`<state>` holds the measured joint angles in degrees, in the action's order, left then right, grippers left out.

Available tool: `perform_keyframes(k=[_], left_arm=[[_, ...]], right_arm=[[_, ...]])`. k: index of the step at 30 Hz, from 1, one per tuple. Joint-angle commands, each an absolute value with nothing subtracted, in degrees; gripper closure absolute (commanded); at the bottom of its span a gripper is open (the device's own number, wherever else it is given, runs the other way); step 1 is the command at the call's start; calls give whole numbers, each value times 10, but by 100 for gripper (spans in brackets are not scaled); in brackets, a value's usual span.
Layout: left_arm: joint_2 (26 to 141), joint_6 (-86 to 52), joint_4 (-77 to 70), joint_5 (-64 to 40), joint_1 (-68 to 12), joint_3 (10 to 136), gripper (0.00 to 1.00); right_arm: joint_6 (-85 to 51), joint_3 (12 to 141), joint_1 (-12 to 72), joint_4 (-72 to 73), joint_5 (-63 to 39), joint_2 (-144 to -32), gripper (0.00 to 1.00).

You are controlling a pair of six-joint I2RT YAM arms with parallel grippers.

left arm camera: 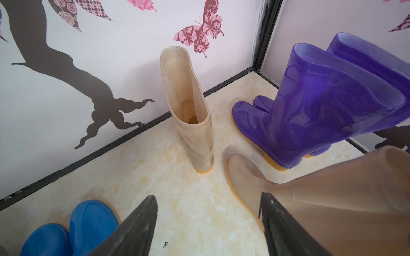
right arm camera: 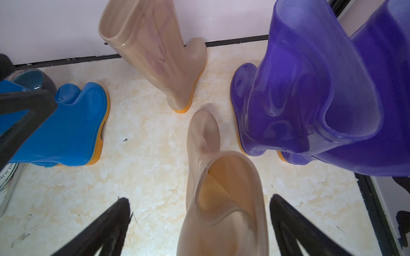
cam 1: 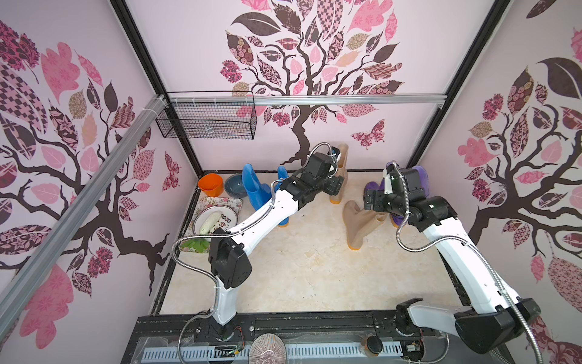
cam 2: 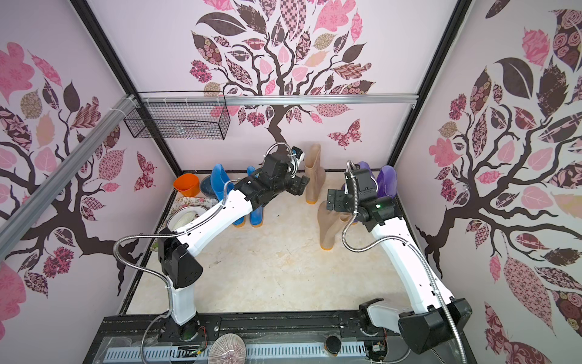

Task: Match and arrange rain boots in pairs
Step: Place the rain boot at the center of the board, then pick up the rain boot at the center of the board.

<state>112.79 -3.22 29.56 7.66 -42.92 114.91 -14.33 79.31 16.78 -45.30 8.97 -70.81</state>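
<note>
marbled floor (cam 1: 299,277), tree-decal walls (cam 1: 201,56), rain boots (cam 1: 252,189)

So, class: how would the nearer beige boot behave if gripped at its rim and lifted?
Probably floppy: the nearer beige boot has a wavy, folded rim. Likely slippery, since its surface looks smooth. It may tip, being tall on a narrow sole.

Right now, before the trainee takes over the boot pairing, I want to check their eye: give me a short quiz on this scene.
1. True or false: the two purple boots stand side by side.
2. Which colour's boots are not yet side by side? A blue, B purple, C translucent beige.
3. What stands between the right gripper's open jaws?
Key: 1 true. 2 C: the far beige boot stands apart from the near beige boot. 3 the near beige boot.
</note>
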Motion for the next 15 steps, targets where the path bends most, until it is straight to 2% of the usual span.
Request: perform_keyframes(k=[1, 15], left_arm=[[1157, -34, 290, 89, -430, 1200, 24], [1271, -59, 270, 94, -418, 1311, 23]], right_arm=[[-151, 796, 164, -456, 106, -683, 0], [-161, 815, 164, -475, 94, -654, 0]])
